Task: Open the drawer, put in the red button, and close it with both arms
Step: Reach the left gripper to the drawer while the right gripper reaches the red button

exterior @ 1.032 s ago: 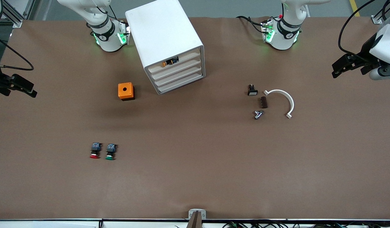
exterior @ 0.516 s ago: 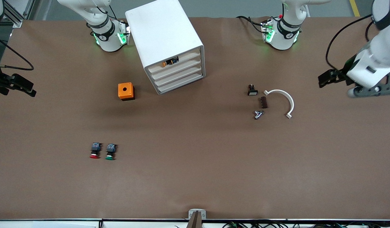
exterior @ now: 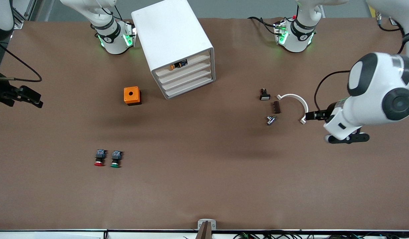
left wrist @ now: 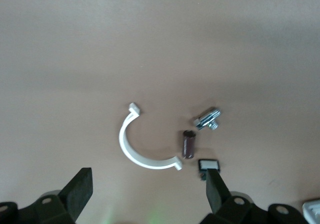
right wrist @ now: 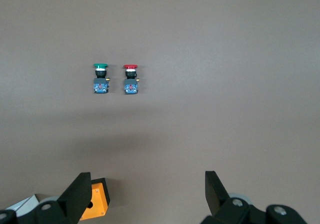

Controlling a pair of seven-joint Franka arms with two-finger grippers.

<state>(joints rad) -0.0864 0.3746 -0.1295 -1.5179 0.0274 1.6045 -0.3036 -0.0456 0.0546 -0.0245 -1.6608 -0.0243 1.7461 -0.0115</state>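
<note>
With the drawer (exterior: 186, 70) shut, the opening step is pending: both spread-fingered grippers, left gripper (left wrist: 147, 194) and right gripper (right wrist: 146, 193), must reach it, at 12 o'clock on the bench (exterior: 204, 186).

Matt brown table (exterior: 204, 186); matt white plastic cabinet (exterior: 167, 33).

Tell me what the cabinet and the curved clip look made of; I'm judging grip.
Cabinet: probably matte white plastic, with smooth, rounded moulded edges. Curved clip: likely thin white plastic, an evenly coloured, dull half-ring with small tabs at its ends; neither shows a metallic shine.
</note>
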